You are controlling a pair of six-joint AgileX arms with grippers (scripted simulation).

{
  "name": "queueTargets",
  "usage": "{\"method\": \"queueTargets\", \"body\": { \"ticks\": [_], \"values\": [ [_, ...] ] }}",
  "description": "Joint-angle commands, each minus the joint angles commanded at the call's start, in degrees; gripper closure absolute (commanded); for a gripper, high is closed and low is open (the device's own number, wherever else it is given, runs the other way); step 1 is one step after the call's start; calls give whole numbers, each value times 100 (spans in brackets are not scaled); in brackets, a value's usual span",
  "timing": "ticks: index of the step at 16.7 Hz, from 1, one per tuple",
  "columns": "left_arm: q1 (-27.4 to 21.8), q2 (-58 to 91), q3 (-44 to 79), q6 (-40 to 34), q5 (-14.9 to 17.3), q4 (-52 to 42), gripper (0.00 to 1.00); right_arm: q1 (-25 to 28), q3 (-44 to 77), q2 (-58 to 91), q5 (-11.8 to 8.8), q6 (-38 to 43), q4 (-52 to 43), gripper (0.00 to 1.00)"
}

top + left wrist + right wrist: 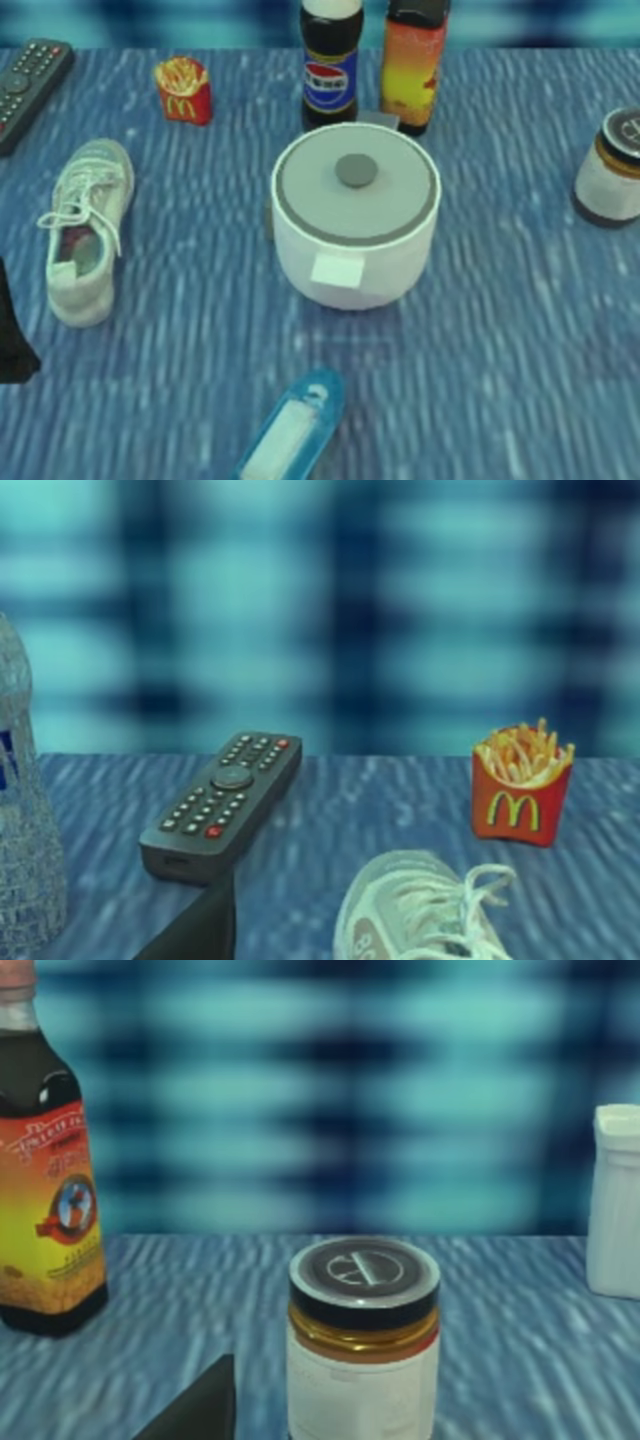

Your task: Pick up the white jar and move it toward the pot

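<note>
The white jar (610,170) stands at the table's far right edge, with a dark lid, an orange-brown band and a white label. It fills the middle of the right wrist view (363,1345), upright and free, with a dark wedge of my right gripper (195,1410) close beside it. The right arm does not show in the top view. The pot (355,215), large and white with a grey lid and knob, sits mid-table well to the jar's left. My left arm (15,340) is parked at the left edge beside the shoe.
Behind the pot stand a cola bottle (331,65) and an orange-labelled bottle (412,65). A white shoe (85,230), a fries box (184,90) and a remote (30,85) lie on the left. A blue and white object (290,430) lies at the front.
</note>
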Motion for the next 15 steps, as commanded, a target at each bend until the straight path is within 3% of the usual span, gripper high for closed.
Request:
{"method": "queueTargets", "body": {
  "ticks": [7, 15],
  "values": [
    [0, 0, 0, 0, 0, 0, 0, -23, 843, 840, -1, -4, -661, 0],
    [0, 0, 0, 0, 0, 0, 0, -242, 4482, 4559, 177, -154, -3282, 0]
  ]
}}
